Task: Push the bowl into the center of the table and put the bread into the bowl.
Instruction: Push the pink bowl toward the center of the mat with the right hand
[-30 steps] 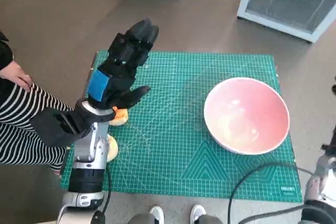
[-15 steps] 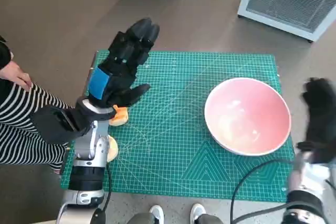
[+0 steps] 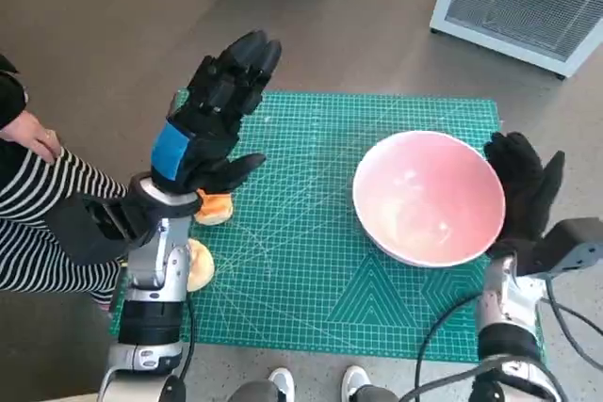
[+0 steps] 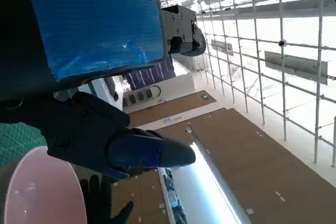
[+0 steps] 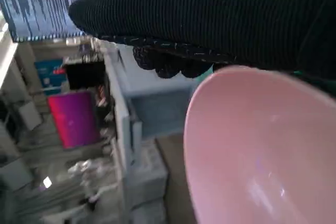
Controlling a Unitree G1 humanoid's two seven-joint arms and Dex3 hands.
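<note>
Two bread pieces (image 3: 213, 207) only in head view; both robot hands spread, right robot hand (image 3: 524, 197) against bowl (image 3: 427, 197).

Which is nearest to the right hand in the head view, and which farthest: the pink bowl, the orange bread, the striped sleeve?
1. Pink bowl: right beside the right hand.
2. Orange bread: across the mat, under the left hand.
3. Striped sleeve: at the far left edge.

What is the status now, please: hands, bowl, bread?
Left hand open, raised above mat. Right hand open, against pink bowl rim. Bread on mat beside left arm, not in bowl. Nothing between them.
</note>
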